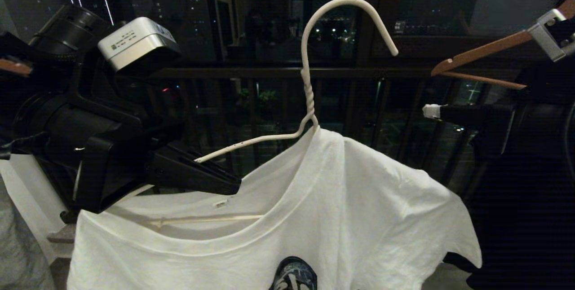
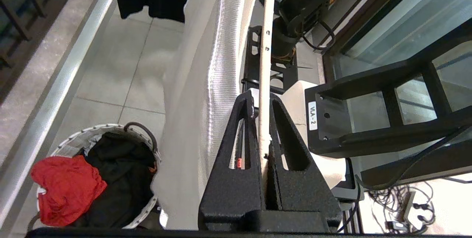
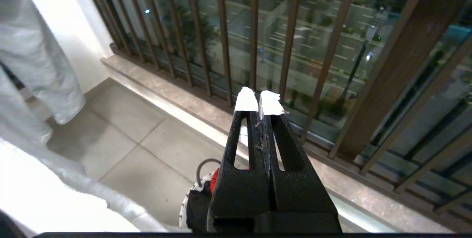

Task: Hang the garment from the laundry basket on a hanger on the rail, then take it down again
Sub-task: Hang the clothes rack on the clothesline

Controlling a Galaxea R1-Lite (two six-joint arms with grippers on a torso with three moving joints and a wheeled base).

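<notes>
The white wire hanger [image 1: 307, 83] is held in mid-air by my left gripper at the centre of the head view, its hook up and touching nothing. The white garment [image 1: 359, 200] is draped over its right shoulder, its neckline sagging below the bare left arm of the wire. My left gripper [image 1: 233, 184] is shut on that bare left arm. In the left wrist view the hanger wire [image 2: 265, 46] runs between the fingers of the left gripper [image 2: 262, 100], with the garment [image 2: 199, 83] hanging beside it. My right gripper [image 1: 431, 111] is to the right, apart from the shirt, shut and empty [image 3: 258, 100]. The laundry basket [image 2: 110, 135] stands on the floor below. The rail is out of view.
A brown wooden hanger [image 1: 485, 52] and a black garment [image 1: 530, 200] hang at the right. The dark balcony railing [image 1: 269, 72] runs behind. The basket holds a red cloth [image 2: 66, 190] and a black garment [image 2: 118, 171]. A black frame [image 2: 387, 120] stands near the glass.
</notes>
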